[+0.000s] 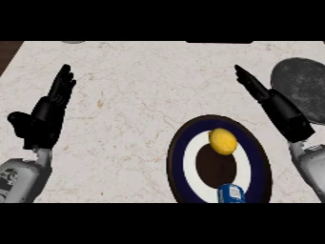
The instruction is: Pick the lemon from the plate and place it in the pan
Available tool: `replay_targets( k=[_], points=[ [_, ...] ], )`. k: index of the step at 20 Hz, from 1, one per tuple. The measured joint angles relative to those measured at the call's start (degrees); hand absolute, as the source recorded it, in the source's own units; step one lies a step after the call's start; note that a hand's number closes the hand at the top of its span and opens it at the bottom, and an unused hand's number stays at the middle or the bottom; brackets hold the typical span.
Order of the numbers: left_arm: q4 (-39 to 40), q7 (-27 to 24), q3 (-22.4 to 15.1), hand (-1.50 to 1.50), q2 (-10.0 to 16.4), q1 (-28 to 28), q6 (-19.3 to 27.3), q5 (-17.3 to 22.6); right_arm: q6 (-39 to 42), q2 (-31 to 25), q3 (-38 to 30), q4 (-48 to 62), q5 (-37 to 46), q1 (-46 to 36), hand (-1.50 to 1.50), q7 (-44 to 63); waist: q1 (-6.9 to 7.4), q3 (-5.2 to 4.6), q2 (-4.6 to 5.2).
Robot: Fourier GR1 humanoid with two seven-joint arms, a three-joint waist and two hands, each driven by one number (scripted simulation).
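The lemon lies untouched on the near-right plate, and the right robot hand, released and straight-fingered beside the far-right pan, seems best placed to fetch it.

Left forearm, lower left of the frame, and right forearm, lower right, are light-grey shells; left hand and right hand are black and segmented.

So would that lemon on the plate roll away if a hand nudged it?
Probably, yes: the lemon looks rounded and smooth, so a sideways nudge could send it rolling across the plate. Its oval form may make it wobble rather than roll straight. It likely keeps its shape when gripped.
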Motion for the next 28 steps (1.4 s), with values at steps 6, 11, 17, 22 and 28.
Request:
replay_targets(
  k=[6,11,17,22,28],
  points=[
    [-0.79,2.46,1.49,0.00,-0.53,-0.50,-0.37,2.10,14.81,5.24,0.01,0.11,-13.42,-6.80,1.50,-4.58,1.88,-0.35,1.16],
    [-0.82,4.48,2.69,0.00,-1.91,1.64,-1.05,5.32,26.71,-2.00,-4.53,6.91,-10.97,-10.05,-1.50,-17.97,0.82,-0.46,1.26],
    [-1.79,5.86,4.57,0.00,-1.17,2.59,-2.78,7.57,31.19,-10.73,-8.02,17.44,-0.77,-11.20,-1.50,-34.16,0.75,-0.44,1.37],
    [-2.06,6.90,4.32,0.00,-1.62,2.40,-2.60,7.23,27.96,-14.00,-5.16,20.01,7.47,-16.00,-1.50,-40.50,0.89,-0.49,1.32],
    [-1.46,6.44,4.68,0.00,-2.21,2.72,-3.04,7.08,24.83,-13.70,1.78,19.94,15.85,-22.77,-1.50,-41.86,0.68,-0.62,1.10]
  ],
)
